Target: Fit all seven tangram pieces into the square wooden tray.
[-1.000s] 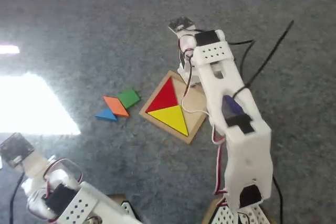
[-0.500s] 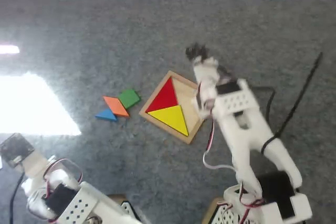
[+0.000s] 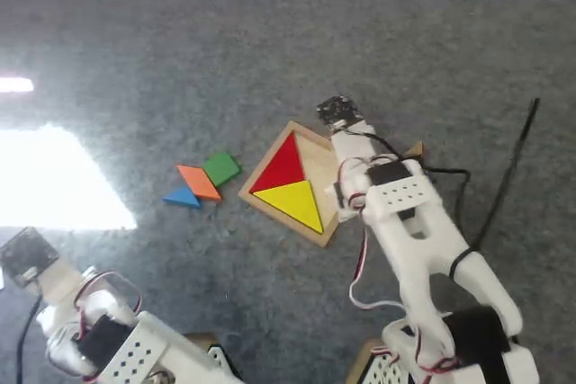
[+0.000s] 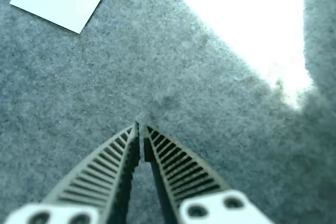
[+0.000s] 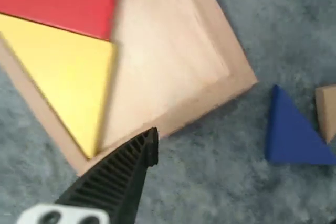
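Retracting from beyond tray, right arm above its edge

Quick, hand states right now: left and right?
Left hand: closed, holding nothing, over the grey mat.
Right hand: open, holding nothing, at the edge of the tray.

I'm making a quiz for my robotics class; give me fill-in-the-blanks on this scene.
In the wooden tray, the red triangle adjoins a ____ triangle. The green square lies beside an ____ parallelogram. The left gripper, above grey carpet, is ____.
Missing: yellow; orange; shut.
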